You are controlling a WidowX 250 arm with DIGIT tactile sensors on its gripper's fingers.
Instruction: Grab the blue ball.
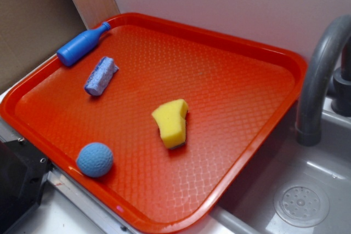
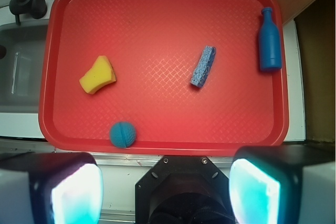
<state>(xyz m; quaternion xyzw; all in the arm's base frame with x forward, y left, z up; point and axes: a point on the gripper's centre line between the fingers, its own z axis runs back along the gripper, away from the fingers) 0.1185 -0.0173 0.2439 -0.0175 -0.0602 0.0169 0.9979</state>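
The blue ball (image 1: pixel 95 159) is a small light-blue dimpled sphere. It rests on the red tray (image 1: pixel 230 80) near its front left rim. In the wrist view the ball (image 2: pixel 123 134) lies at the tray's (image 2: pixel 157 19) near edge, left of centre. My gripper (image 2: pixel 167 190) is high above and just outside that near edge. It is open and empty, with the left fingertip (image 2: pixel 79 192) and the right fingertip (image 2: pixel 254 190) wide apart. The ball is ahead and slightly left of the gap. The gripper does not show in the exterior view.
On the tray lie a yellow sponge (image 1: pixel 171 123), a bluish-purple speckled block (image 1: pixel 101 75) and a blue plastic bottle (image 1: pixel 81 45). A grey sink (image 1: pixel 307 201) with a tap (image 1: pixel 321 75) adjoins the tray. A black base (image 2: pixel 181 192) sits below my gripper.
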